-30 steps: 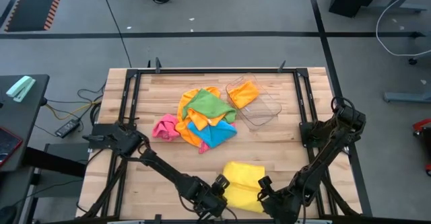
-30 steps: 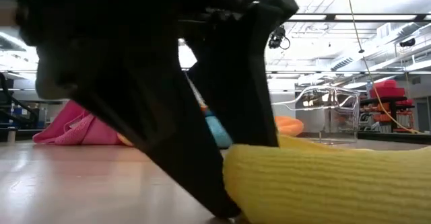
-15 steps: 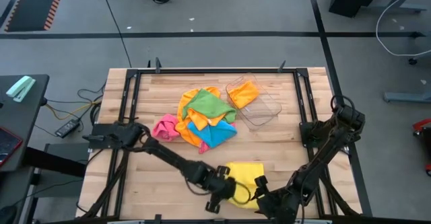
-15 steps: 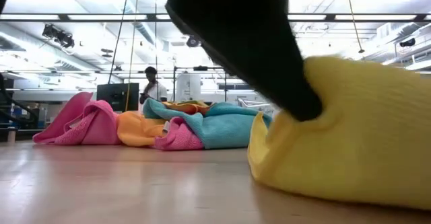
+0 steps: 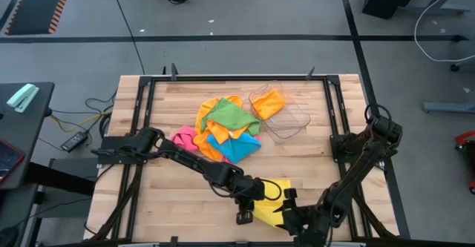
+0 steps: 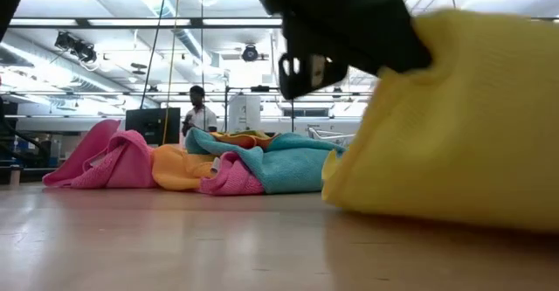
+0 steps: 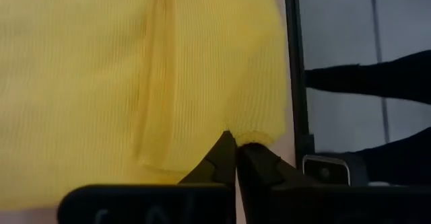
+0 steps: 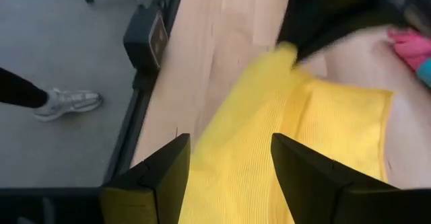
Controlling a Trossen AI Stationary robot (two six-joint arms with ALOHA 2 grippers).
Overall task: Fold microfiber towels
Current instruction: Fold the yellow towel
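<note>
Near the tabletop's front edge, the left gripper point(image 7: 236, 158) pinches the yellow towel's point(image 5: 269, 199) edge, while the right gripper point(image 8: 230, 177) hovers above it, empty, with parted fingers.

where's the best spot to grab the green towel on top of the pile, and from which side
Take the green towel from straight above, probably pinching a raised fold near its middle. It lies crumpled on top of the pile, over the orange towel and blue towel, so nothing covers it. Coming in sideways would likely catch the cloths beneath or the clear tray beside it.
</note>
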